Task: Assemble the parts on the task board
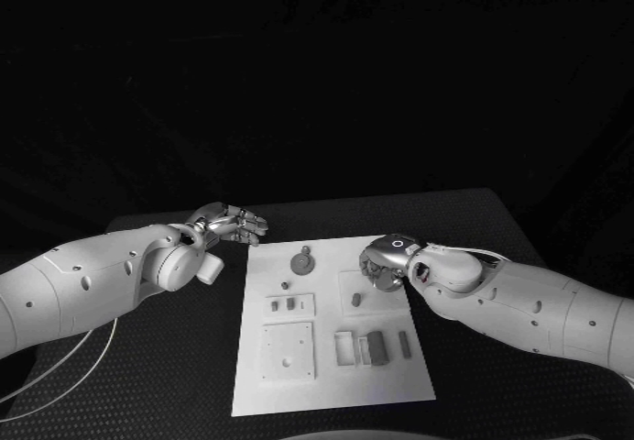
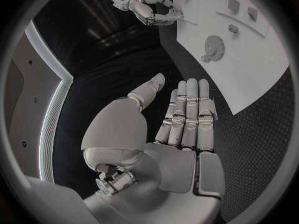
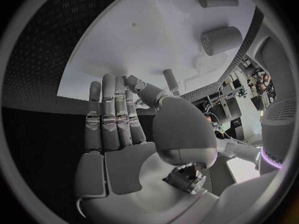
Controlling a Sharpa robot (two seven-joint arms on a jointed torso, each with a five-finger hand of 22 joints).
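Note:
The white task board lies in the middle of the black table. A round gear part sits near its far end, with a small piece just behind it. My left hand hovers off the board's far left corner, over the table. In the left wrist view that left hand is flat with straight fingers and holds nothing; the gear lies beyond it. My right hand is over the board's far right edge. The right hand shows bent, close-set fingers with nothing in them, and a cylinder part lies ahead.
Nearer me the board carries a small plate with two pegs, a larger square plate, a white frame and two dark bars. Black table surrounds the board on both sides.

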